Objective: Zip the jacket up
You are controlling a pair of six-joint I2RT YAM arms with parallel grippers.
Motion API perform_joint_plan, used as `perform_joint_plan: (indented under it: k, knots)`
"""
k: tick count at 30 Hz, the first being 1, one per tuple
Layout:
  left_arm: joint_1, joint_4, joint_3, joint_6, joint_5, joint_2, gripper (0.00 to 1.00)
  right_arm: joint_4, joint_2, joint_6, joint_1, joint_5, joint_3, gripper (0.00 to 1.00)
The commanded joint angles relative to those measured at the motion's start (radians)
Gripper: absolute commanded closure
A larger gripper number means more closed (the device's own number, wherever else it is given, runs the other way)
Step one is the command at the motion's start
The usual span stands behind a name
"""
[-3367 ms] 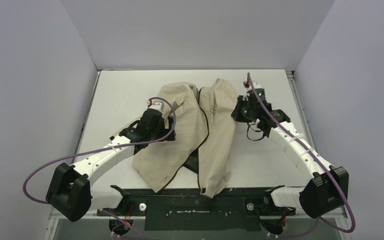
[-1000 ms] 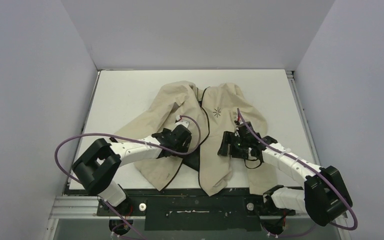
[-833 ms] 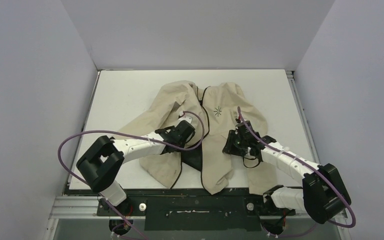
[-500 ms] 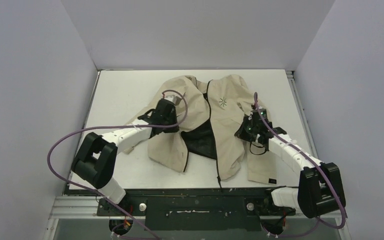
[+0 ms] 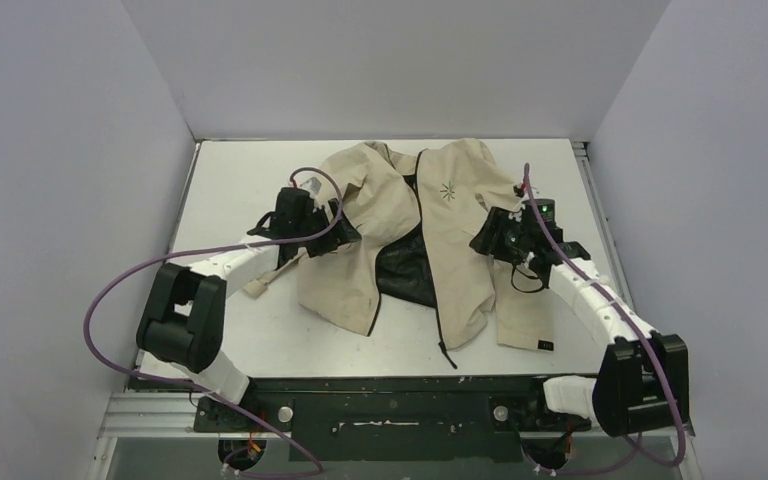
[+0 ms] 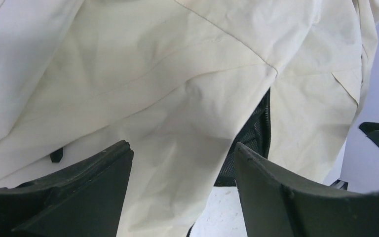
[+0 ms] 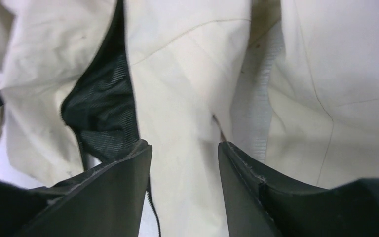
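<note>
The beige jacket lay unzipped on the white worktop, the left tool and the right tool poised at its opposite sides, fingers apart, gripping nothing.

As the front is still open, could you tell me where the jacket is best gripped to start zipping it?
Probably at the hem corners of the jacket, where the two zipper edges end: one before the left arm, the other before the right arm. Come from the near table edge: the hem faces the arms, and the edges splay apart over the dark lining.
</note>
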State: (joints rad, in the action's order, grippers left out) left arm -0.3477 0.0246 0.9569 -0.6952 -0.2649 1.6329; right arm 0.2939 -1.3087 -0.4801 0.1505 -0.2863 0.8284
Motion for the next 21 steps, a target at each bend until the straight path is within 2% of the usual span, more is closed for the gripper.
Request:
perform_joint_plan:
  k: [1, 8, 10, 13, 16, 21]
  knots:
    - [0.010, 0.030, -0.007, 0.060, -0.053, -0.127, 0.28, 0.020, 0.184, 0.049, 0.000, -0.080, -0.003, 0.46]
    - [-0.006, 0.143, -0.087, 0.128, 0.003, -0.323, 0.26, 0.102, 0.340, 0.017, 0.011, -0.216, -0.059, 0.43]
    - [-0.026, 0.185, -0.113, 0.148, 0.040, -0.374, 0.25, 0.133, 0.371, -0.017, 0.030, -0.207, -0.075, 0.43]
    - [-0.073, 0.219, -0.167, 0.148, 0.083, -0.446, 0.25, 0.236, 0.390, -0.057, 0.106, -0.107, -0.075, 0.42]
    - [-0.145, 0.190, -0.225, 0.097, 0.107, -0.495, 0.25, 0.344, 0.377, -0.081, 0.197, -0.009, -0.064, 0.41]
    - [-0.321, 0.049, -0.312, -0.036, 0.169, -0.525, 0.25, 0.410, 0.345, -0.091, 0.257, 0.000, -0.097, 0.38]
